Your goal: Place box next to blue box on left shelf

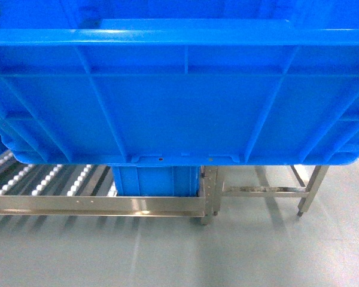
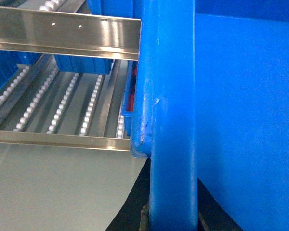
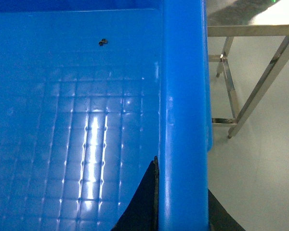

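Since the box fills most of the head view, we read the scene mainly from the two wrist cameras.

Box: the box point(image 1: 179, 101) hangs in front of us, above the floor and short of the left shelf point(image 1: 48, 179), its ribbed long wall facing the head camera.
Neighbour: a blue box on the shelf point(image 1: 155, 179) shows under the carried one, at the right end of the rollers, beside the steel front rail point(image 1: 96, 205).
Left gripper: the left gripper point(image 2: 173, 221) sits at the bottom of its view, dark pads showing either side of the thick rim point(image 2: 168, 96), so we judge it clamped on the rim.
Right gripper: the right gripper point(image 3: 180, 211) straddles the opposite rim the same way, one dark finger point(image 3: 144, 202) inside the wall, and we judge it gripping too.
Handling: we take the box for stiff moulded plastic, empty but for a small dark speck point(image 3: 103, 42) on its gridded floor, so light for its bulk yet wide and awkward.
Hold: the two rim edges are the right place to hold it; smooth plastic may slip if either arm tilts or pulls apart.
Clearance: the steel table frame point(image 3: 250, 91) stands to the right, apart from the box.
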Controlling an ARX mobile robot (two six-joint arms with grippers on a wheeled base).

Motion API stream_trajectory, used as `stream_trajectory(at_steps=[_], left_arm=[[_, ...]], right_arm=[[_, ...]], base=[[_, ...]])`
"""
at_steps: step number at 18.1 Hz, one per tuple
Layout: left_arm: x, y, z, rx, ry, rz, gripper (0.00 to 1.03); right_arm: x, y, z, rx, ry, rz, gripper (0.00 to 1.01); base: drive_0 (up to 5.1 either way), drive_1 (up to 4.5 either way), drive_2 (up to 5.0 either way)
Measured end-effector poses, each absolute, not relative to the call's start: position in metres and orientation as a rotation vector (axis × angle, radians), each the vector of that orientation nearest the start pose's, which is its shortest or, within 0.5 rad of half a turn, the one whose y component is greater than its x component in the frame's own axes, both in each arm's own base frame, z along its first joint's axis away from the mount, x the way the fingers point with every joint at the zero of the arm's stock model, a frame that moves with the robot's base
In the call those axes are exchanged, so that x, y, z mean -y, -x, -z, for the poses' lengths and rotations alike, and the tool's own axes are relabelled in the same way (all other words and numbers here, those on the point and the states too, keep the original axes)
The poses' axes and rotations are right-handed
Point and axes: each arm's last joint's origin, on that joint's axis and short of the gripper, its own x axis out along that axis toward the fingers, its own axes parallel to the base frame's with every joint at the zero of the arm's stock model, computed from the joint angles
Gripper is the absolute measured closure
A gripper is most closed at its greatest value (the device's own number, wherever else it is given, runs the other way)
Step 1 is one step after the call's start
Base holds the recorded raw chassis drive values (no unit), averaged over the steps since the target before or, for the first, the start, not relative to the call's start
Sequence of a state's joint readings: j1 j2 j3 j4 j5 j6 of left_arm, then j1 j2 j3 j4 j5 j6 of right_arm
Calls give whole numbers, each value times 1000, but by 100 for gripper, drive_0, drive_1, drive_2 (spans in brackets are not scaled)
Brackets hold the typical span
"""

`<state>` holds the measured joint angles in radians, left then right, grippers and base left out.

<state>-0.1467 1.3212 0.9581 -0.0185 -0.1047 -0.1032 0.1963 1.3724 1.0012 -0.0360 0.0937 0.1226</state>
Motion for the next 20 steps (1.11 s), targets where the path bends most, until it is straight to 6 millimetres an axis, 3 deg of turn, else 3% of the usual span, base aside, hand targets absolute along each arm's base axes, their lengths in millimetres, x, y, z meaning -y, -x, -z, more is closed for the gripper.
stream_trajectory(at_steps=[20], left_arm=[[40, -292, -293, -378, 53, 22, 97]], right_arm=[[-57, -301, -291, -408, -63, -77, 93]], base=[[-497, 247, 247]])
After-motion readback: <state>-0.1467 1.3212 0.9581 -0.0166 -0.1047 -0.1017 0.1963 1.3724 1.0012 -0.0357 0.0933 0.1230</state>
